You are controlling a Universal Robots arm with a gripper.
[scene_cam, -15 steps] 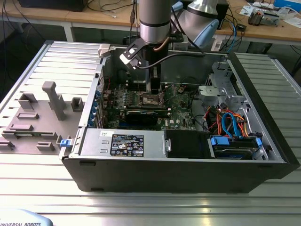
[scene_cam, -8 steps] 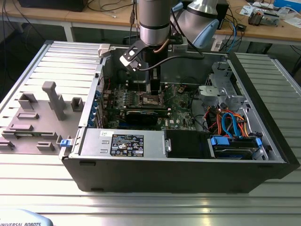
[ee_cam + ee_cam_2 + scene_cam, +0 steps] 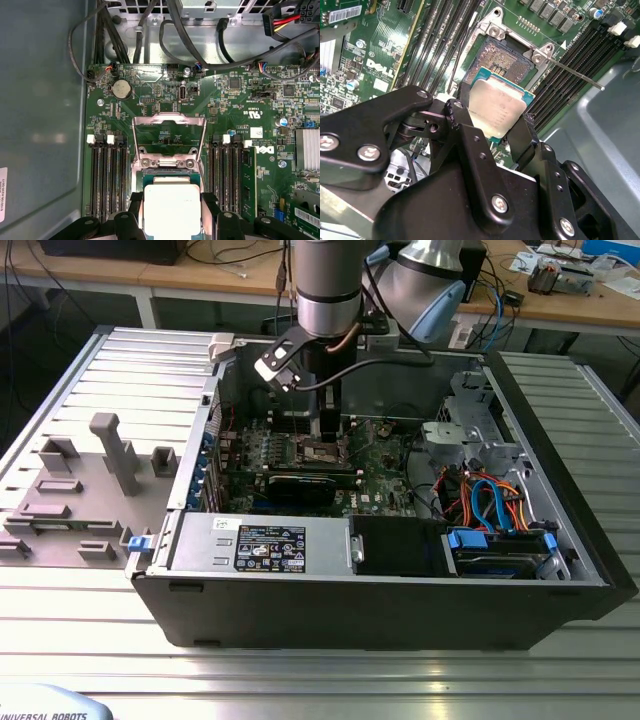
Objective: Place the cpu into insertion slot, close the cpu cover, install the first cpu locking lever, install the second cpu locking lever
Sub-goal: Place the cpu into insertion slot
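As the arm [image 3: 328, 285] hovers, pincer: black gripper [image 3: 172, 204] clamped on flat silver-grey square cpu [image 3: 495, 107].
Left: dark silver-rimmed insertion slot [image 3: 500, 57] empty; silver frame cpu cover [image 3: 169, 118] open.

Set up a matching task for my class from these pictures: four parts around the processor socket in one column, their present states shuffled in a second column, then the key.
Column one
1. flat square silver-grey cpu
2. square dark insertion slot with a silver rim
3. thin silver metal cpu cover frame
4. thin silver locking lever rod

Column two
A. swung open, away from the socket
B. clamped between the fingers of the black gripper
C. juts out free across the black memory slots
D. pins exposed, nothing seated in it

Pairs: 1-B, 2-D, 3-A, 4-C
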